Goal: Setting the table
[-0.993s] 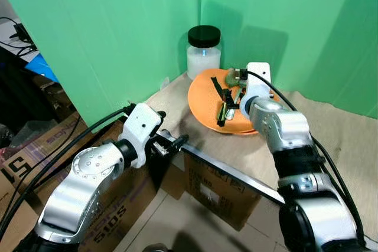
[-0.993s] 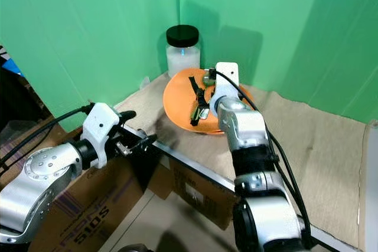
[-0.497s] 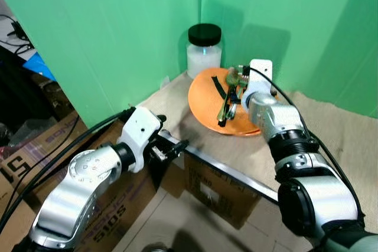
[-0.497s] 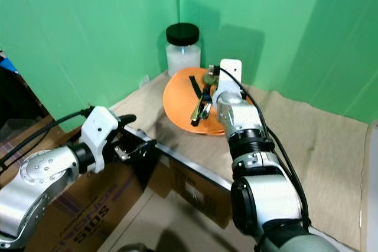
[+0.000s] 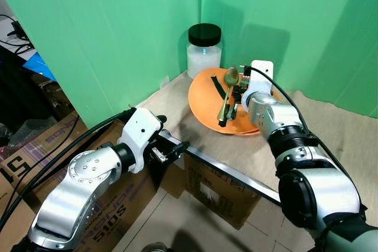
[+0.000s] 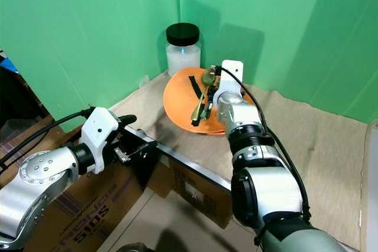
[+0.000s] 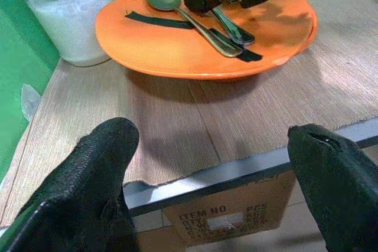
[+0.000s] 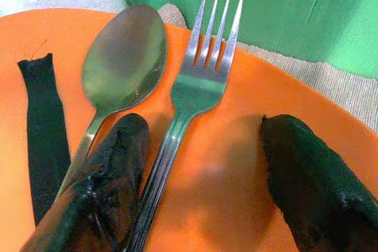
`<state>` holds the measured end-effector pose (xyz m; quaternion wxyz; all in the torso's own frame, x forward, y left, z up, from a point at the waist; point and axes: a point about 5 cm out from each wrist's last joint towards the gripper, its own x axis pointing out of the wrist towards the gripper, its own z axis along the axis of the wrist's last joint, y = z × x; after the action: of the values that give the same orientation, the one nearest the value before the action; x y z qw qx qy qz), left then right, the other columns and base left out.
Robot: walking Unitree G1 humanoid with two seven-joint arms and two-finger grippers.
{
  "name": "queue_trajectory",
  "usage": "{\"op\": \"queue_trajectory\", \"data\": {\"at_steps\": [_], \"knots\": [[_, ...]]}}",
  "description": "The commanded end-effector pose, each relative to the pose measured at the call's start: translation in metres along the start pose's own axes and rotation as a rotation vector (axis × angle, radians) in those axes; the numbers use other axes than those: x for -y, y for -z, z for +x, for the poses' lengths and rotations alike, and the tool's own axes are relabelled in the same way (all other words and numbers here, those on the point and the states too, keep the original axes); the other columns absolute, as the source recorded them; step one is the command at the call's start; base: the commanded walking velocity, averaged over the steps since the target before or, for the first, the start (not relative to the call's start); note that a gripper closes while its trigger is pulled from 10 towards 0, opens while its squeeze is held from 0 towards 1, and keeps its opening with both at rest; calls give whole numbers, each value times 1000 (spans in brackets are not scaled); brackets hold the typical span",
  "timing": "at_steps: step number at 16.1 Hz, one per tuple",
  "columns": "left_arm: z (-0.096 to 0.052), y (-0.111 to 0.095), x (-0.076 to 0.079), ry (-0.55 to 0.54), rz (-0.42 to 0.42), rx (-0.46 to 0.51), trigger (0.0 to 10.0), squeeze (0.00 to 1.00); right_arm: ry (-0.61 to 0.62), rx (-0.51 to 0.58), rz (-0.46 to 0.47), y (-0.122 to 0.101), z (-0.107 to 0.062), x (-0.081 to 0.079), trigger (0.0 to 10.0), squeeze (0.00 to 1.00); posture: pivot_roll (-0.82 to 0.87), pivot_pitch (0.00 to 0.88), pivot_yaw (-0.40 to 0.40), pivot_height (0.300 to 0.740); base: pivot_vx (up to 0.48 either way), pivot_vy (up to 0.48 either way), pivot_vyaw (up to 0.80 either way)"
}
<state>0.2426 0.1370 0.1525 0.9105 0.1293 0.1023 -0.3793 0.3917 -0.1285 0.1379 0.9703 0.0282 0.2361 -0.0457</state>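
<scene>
On the bench [image 5: 331, 140], by the green wall, sat an orange plate [image 5: 207, 107] with a spoon [image 8: 121, 66] and a fork [image 8: 198, 81] lying side by side on it. A jar [image 5: 204, 51] with a black lid stood just behind the plate. A second ago the right end effector [image 8: 201, 163] was higher and more to the side. By now it had come down onto the plate, with its fingers [image 8: 103, 187] spread wide, one on each side of the fork handle, and nothing was held yet. That likely meant it was about to pinch the fork and lift it off. The left end effector [image 7: 207, 175] hung wide open near the bench edge, holding nothing, much as before.
</scene>
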Motion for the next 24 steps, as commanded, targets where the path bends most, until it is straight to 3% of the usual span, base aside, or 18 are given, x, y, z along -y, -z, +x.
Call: {"op": "queue_trajectory", "data": {"at_steps": [1, 15, 24], "knots": [[-1, -2, 2, 16, 19, -3, 10000, 682, -9, -17, 20, 1, 1, 0, 0, 0, 129, 0, 44, 740, 0, 0, 0], [1, -3, 0, 28, 42, 0, 10000, 682, -29, -21, 23, 1, 1, -2, 0, 0, 120, 0, 51, 740, 0, 0, 0], [9, -9, -7, 19, 65, 24, 10000, 686, -62, 50, 78, -21, -6, 7, 0, 0, 107, 0, 64, 740, 0, 0, 0]]}}
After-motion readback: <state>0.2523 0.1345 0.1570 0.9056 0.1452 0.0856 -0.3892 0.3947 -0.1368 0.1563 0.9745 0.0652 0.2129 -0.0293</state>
